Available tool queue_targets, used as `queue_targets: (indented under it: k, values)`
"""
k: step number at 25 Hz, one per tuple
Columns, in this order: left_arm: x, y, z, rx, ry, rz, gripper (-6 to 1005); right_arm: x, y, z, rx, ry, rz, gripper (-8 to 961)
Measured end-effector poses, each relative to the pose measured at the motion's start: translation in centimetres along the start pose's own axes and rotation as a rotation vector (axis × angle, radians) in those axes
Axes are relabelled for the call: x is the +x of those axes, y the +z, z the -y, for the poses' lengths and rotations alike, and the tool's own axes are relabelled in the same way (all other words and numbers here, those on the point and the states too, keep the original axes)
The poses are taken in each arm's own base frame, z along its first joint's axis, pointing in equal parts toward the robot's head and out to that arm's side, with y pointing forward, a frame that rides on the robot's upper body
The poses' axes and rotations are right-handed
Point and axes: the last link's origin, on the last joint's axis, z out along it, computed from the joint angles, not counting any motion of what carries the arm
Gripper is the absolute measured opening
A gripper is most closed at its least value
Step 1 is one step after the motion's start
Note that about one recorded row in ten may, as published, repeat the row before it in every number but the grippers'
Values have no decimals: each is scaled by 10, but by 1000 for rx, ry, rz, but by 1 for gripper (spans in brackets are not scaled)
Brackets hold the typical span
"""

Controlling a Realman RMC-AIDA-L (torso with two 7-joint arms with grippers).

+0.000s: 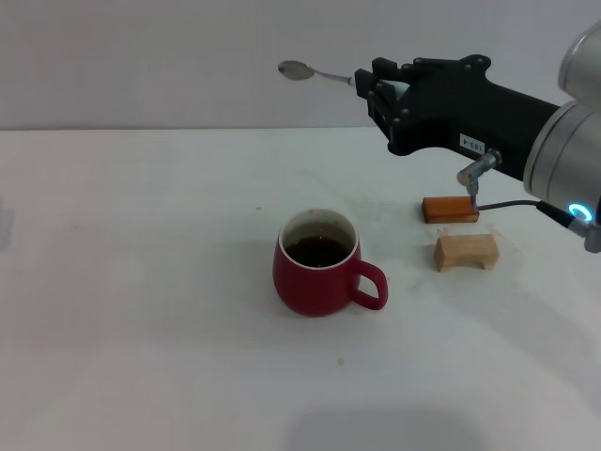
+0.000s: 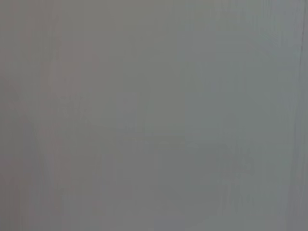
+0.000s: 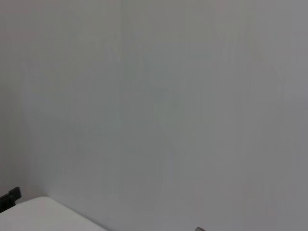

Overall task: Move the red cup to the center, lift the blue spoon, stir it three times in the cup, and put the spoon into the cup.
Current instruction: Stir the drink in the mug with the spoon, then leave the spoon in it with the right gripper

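A white table (image 1: 141, 357) fills the head view, with a pale wall behind it. Near the table's middle sits the red cup (image 1: 319, 268), upright, with dark liquid inside, a white inner rim, and its loop handle pointing toward four o'clock.

High above the cup, at about one o'clock from it, the right gripper (image 1: 380, 89) reaches in from the right edge of the view. Its black fingers are closed around the handle of the blue spoon (image 1: 324, 74), of which only a sliver of pale handle shows between them. The spoon is held roughly level in the air, its silver bowl pointing toward nine o'clock, well clear of the cup.

At three o'clock from the cup lie two small blocks: an orange-brown block (image 1: 450, 208) and, just nearer the robot, a pale wooden block (image 1: 466, 252). They appear not to touch, though the gap is narrow.

The left gripper is not seen in any view.
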Motion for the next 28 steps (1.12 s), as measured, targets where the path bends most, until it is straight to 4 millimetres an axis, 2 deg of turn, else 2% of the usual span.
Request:
queue_targets:
  k: [18,28]
  values:
    - [0,2,-3,-7,1,5,859,-16,-8,7,-107,14,-130,140]
    - [-2,0,-4,-11,1,9,859,-17,-13,12,-91,-2,-202,140]
